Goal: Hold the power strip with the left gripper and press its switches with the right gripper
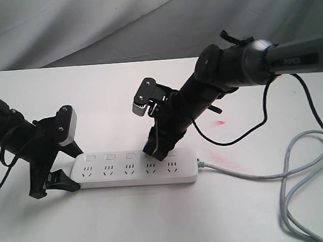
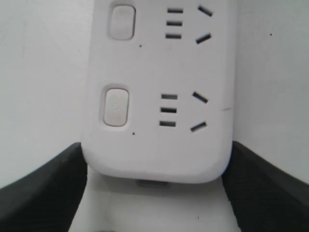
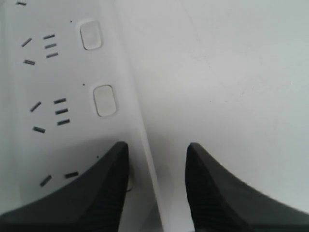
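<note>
The power strip (image 1: 135,175) lies flat on the table (image 1: 158,226), left gripper (image 1: 70,173) jaws clamped across its cordless end, evidently to stop sliding, while the right gripper (image 1: 154,148), jaws parted, plants one finger on the fourth of its switches (image 1: 109,157) from that end, apparently pressing.

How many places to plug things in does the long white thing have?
5. The sockets run in one row along the power strip: one beside the left gripper, a second, a third, a fourth by the right gripper, and a fifth nearest the cord. None looks hidden.
</note>
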`<act>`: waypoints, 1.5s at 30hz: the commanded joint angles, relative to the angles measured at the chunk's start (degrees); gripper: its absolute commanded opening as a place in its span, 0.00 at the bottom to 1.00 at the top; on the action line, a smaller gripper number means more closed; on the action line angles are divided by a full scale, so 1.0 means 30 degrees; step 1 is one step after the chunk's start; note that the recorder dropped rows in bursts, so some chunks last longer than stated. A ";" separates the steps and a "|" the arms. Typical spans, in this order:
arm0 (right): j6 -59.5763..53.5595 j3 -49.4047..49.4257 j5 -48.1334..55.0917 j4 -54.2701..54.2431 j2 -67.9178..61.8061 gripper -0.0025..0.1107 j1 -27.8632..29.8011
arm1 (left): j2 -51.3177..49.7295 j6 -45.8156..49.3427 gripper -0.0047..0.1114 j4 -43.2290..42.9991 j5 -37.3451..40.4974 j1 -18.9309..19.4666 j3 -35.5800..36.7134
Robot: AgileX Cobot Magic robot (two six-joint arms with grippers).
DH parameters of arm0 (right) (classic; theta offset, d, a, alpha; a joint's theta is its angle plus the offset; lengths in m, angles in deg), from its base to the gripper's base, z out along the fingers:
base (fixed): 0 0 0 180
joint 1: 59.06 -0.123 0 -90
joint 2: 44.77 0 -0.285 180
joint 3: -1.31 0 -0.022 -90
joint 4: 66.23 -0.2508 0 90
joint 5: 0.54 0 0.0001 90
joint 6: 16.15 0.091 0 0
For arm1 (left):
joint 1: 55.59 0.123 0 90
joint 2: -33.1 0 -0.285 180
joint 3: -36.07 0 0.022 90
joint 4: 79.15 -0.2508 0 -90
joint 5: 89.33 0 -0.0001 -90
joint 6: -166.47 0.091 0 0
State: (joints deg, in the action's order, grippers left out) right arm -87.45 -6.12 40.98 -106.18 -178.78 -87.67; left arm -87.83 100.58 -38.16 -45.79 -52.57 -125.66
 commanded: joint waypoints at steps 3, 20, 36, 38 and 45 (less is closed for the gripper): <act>-0.0192 0.0278 0.0231 0.1091 -0.0606 0.35 -0.0229 | -0.0085 0.0023 0.38 0.0001 0.0038 -0.0106 -0.0135; 0.0274 0.0323 0.0991 0.1725 0.2385 0.35 0.1144 | -0.0085 0.0023 0.38 0.0001 0.0038 -0.0106 -0.0135; -0.0122 0.2515 -0.1118 0.0964 0.2217 0.35 0.1024 | -0.0085 0.0023 0.38 0.0001 0.0038 -0.0106 -0.0135; -0.0122 0.2515 -0.1118 0.0975 0.2017 0.35 0.0922 | -0.0085 0.0023 0.38 0.0001 0.0038 -0.0106 -0.0135; -0.0122 0.2515 -0.0965 0.0917 0.1558 0.35 0.0799 | -0.0085 0.0023 0.38 0.0001 0.0038 -0.0106 -0.0135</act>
State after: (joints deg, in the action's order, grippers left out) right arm -87.20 1.31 37.46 -104.30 -173.18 -84.99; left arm -87.83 100.58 -38.16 -45.79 -52.57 -125.66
